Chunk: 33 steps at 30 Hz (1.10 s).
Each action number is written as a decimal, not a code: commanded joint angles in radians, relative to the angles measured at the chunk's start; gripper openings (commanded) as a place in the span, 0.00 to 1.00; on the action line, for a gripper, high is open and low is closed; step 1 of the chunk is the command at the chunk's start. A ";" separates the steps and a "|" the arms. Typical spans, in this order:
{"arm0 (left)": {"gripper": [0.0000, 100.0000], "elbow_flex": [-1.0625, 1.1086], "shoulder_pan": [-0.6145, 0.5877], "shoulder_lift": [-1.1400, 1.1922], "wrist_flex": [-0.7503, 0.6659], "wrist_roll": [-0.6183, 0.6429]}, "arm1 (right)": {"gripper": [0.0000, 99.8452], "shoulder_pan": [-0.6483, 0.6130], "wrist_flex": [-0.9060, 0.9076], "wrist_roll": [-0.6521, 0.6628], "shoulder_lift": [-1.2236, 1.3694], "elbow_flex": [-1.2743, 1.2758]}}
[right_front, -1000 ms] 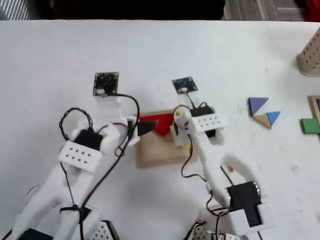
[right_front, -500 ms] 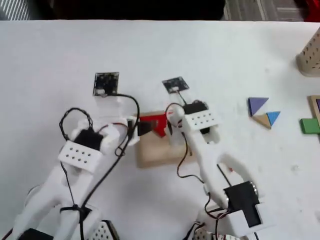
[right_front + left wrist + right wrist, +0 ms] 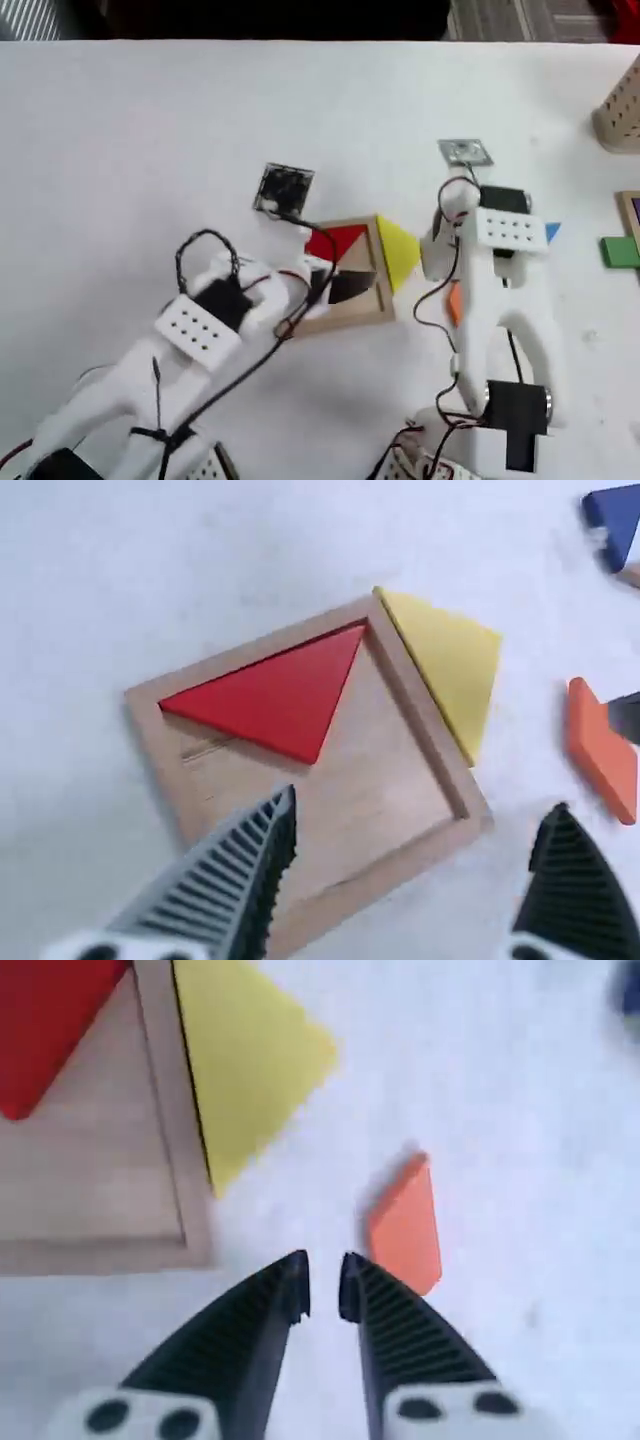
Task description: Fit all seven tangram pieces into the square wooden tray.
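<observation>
bare wood tray (image 3: 390, 765), matt red triangle (image 3: 275, 695)

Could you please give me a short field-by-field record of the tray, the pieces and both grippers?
Tray: on table
Red triangle: in tray, along one side
Yellow triangle: outside, against tray's rim
Orange piece: on table, apart from tray
Left gripper: open, above tray
Right gripper: shut, empty, beside orange piece
</observation>
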 commanded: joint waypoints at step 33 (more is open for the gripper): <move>0.37 0.005 -0.191 -0.031 -0.037 -0.026 | 0.28 -0.315 0.012 -0.147 0.648 -0.503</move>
